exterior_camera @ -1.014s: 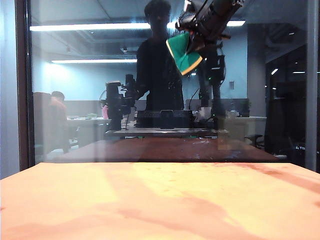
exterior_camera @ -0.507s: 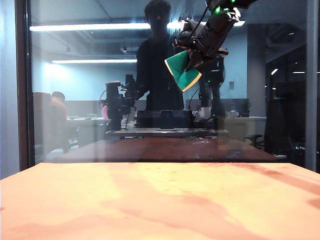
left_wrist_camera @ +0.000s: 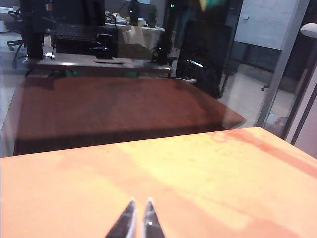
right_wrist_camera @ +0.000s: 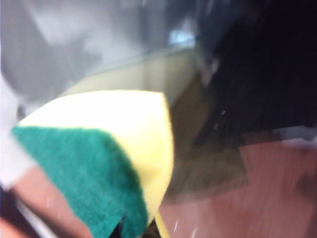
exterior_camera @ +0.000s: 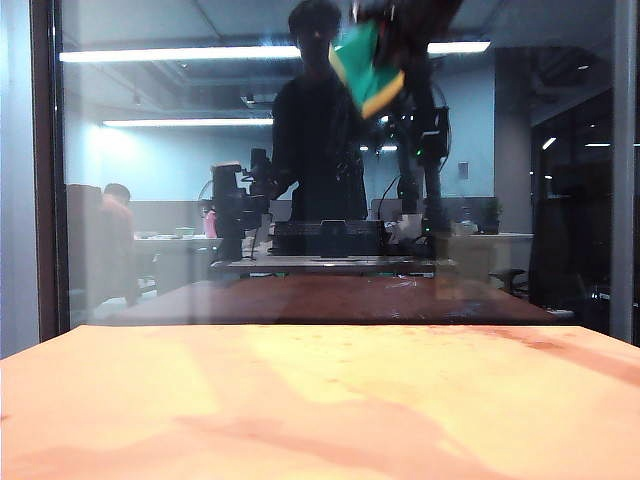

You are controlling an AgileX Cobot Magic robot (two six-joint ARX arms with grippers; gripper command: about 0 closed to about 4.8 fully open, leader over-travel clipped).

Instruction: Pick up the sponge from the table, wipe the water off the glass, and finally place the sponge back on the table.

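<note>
The sponge (exterior_camera: 362,62), green face over a cream body, is held high against the glass (exterior_camera: 180,200) near the top of the exterior view. My right gripper (exterior_camera: 393,40) is shut on it, its dark arm partly cut off by the frame's upper edge. The right wrist view is blurred and shows the sponge (right_wrist_camera: 99,158) at its lower left, pressed to the pane, with a few thin whitish streaks of water (right_wrist_camera: 176,225) beside it. My left gripper (left_wrist_camera: 139,204) hovers low over the orange-tan table (left_wrist_camera: 198,168), its tips together and nothing between them.
Dark frames (exterior_camera: 45,170) border the glass on both sides. The pane mirrors a dark standing figure (exterior_camera: 315,130), a reddish-brown tabletop image (exterior_camera: 330,298) and a dim office. The table (exterior_camera: 320,400) stretches wide in front of the glass.
The right gripper dipped slightly with the sponge, then rose up the glass; the sponge now sits clearly higher, near the top of the view. The left gripper shows no earlier frame.
</note>
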